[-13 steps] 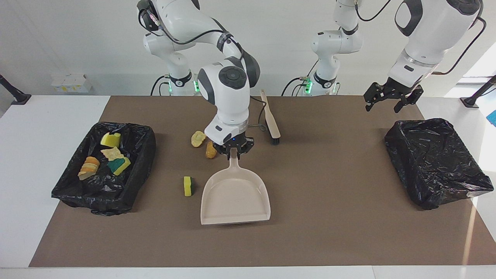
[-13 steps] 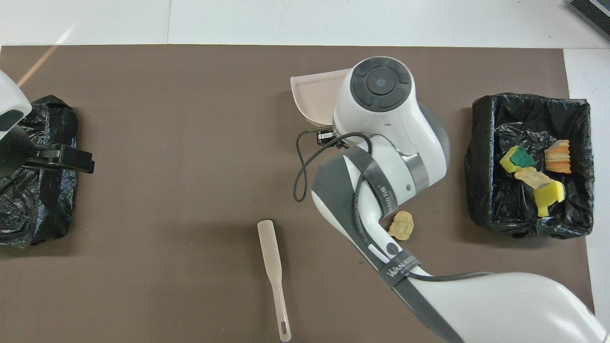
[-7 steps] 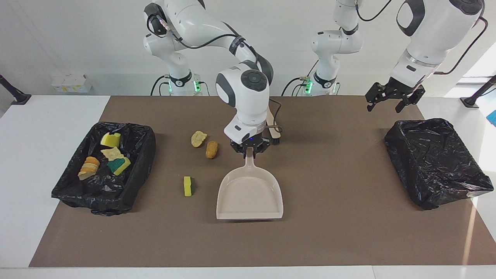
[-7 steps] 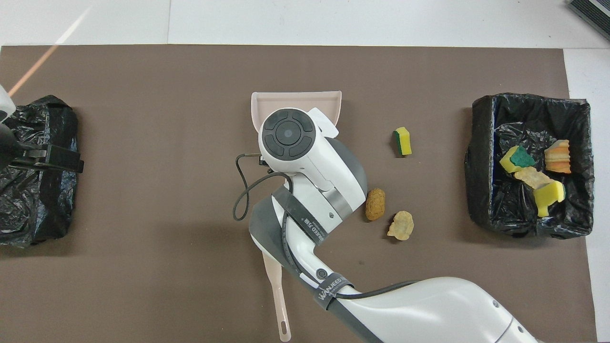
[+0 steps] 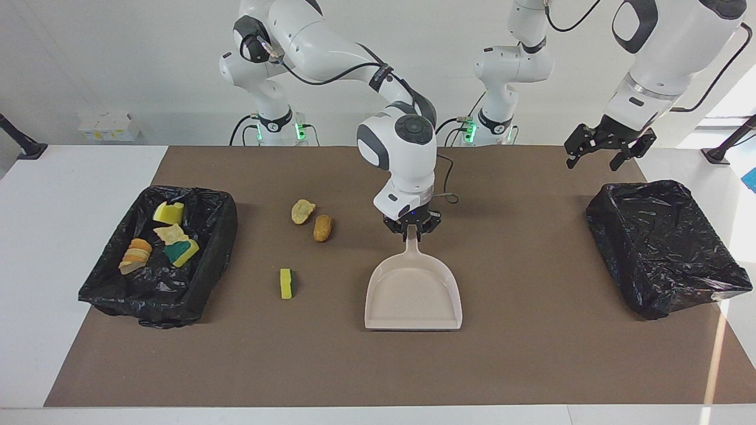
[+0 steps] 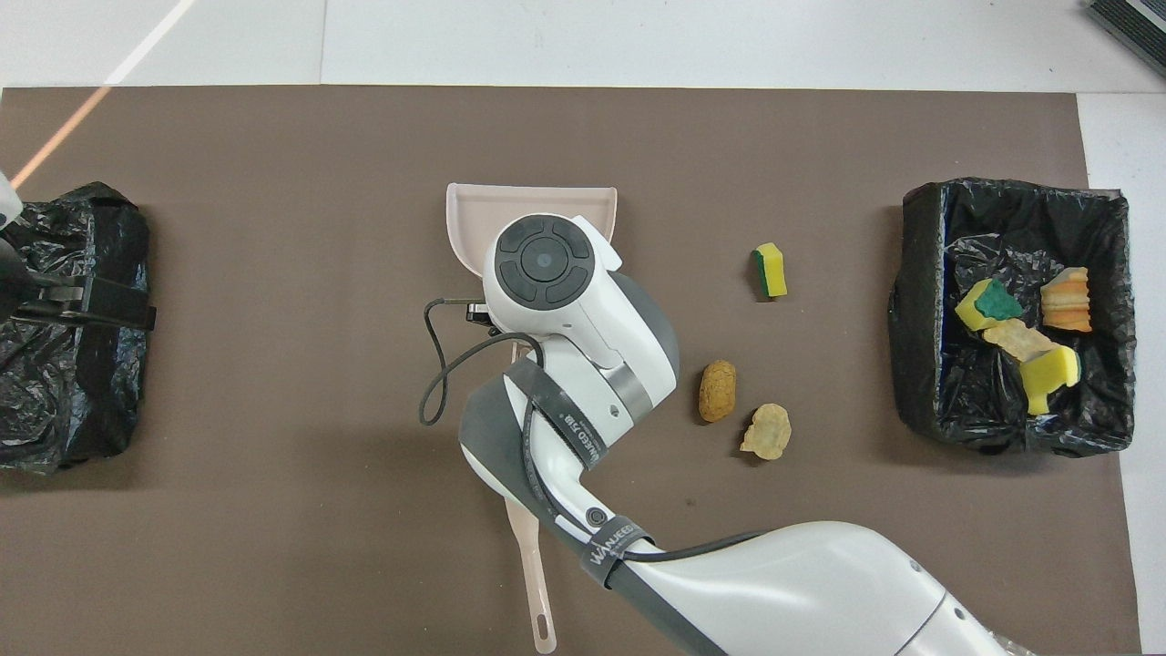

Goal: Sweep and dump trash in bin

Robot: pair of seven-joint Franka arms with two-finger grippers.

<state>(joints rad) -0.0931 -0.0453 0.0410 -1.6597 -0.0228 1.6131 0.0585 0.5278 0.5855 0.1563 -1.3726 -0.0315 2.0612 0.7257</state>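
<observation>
My right gripper is shut on the handle of the beige dustpan, which is empty and low at the mat, its open lip pointing away from the robots. In the overhead view the right arm covers most of the dustpan. Three pieces of trash lie on the mat toward the right arm's end: a tan lump, an orange-brown oval and a yellow-green sponge. The black-lined bin at that end holds several pieces. My left gripper hangs open and holds nothing, in the air by the other bin.
The brush's pale handle lies on the mat close to the robots, partly under the right arm. The brown mat covers most of the white table. The bin at the left arm's end shows only its black liner.
My right arm carried the dustpan sideways toward the left arm's end, away from the three loose pieces, which now show from overhead. The left gripper drifted slightly the same way.
</observation>
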